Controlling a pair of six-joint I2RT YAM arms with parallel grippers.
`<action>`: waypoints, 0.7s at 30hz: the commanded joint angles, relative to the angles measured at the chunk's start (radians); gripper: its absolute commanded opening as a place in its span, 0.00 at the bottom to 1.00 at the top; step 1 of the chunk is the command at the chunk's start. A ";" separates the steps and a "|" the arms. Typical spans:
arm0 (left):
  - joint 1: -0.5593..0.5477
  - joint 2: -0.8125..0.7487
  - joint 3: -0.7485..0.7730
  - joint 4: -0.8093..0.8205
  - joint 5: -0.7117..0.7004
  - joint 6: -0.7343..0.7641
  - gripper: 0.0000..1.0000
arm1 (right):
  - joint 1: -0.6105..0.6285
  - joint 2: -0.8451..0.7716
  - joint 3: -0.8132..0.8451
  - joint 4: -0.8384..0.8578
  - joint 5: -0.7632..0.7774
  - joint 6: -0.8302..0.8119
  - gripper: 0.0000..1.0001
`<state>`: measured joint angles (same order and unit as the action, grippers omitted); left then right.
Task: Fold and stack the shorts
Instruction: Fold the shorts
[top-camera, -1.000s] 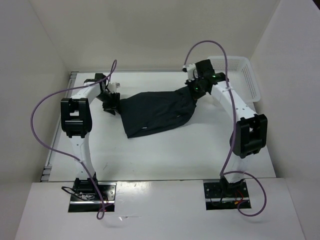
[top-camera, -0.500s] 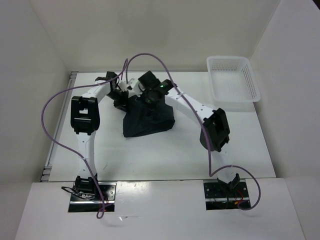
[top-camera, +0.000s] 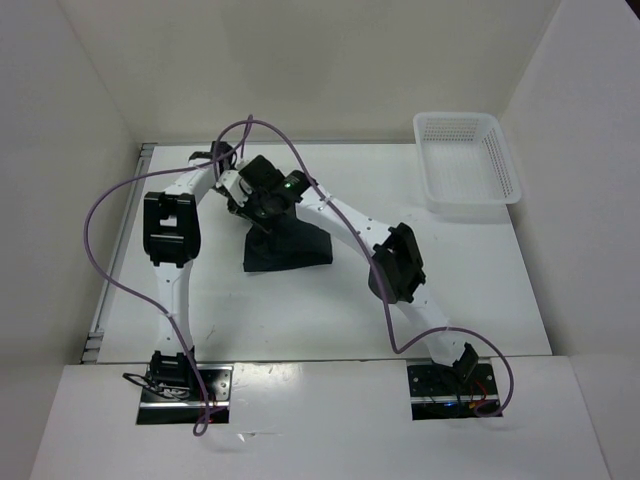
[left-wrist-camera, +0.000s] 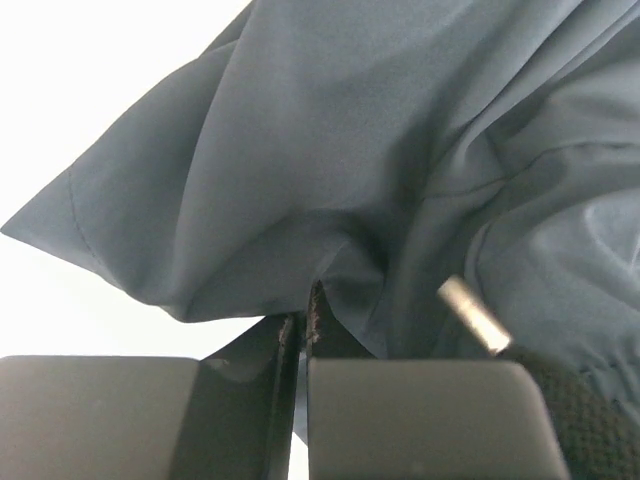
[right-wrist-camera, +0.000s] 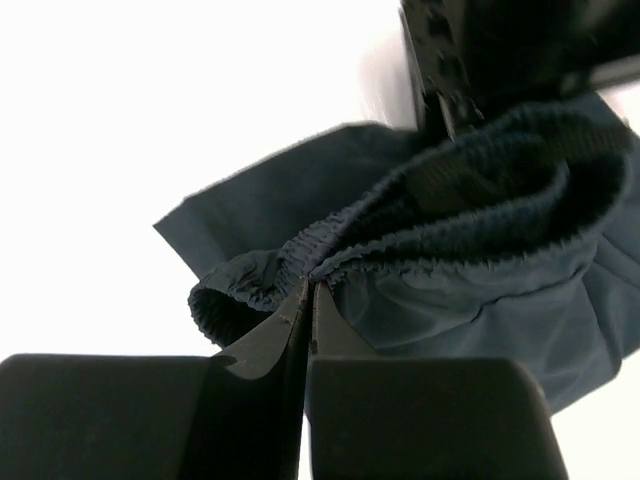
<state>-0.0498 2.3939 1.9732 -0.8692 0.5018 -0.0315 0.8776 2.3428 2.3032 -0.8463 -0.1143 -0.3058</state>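
The right end effector (right-wrist-camera: 306, 290) has carried its end of the shorts (top-camera: 290, 250) over beside the left end effector (left-wrist-camera: 300, 318), both clenched on the cloth, so the fold seems closed

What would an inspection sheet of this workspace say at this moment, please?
Surface: white table, no marks seen.
Job's things: one pair of dark shorts, bunched into a compact heap left of centre, not lying flat.
Clutter: nothing seen.
Grippers: left tool shut on a fold of the shorts' fabric; right tool shut on the elastic waistband. Both meet at the heap's far edge.
Cables: purple cables loop off both arms; one arcs above the wrists, none seen lying on the cloth.
Surroundings: white mesh basket at the far right corner, nothing seen inside; plain white walls on three sides.
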 joint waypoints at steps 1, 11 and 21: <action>0.015 0.082 0.007 0.050 -0.086 0.031 0.05 | 0.040 0.039 0.105 0.015 -0.039 0.045 0.00; 0.110 0.027 0.098 0.027 -0.187 0.031 0.50 | 0.040 0.062 0.193 0.044 -0.099 0.089 0.63; 0.149 -0.186 0.219 -0.033 -0.241 0.031 0.75 | 0.049 -0.140 0.011 0.084 0.106 0.100 0.68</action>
<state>0.1116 2.3676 2.1799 -0.8780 0.2790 -0.0227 0.9165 2.3508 2.4393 -0.8021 -0.1463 -0.2028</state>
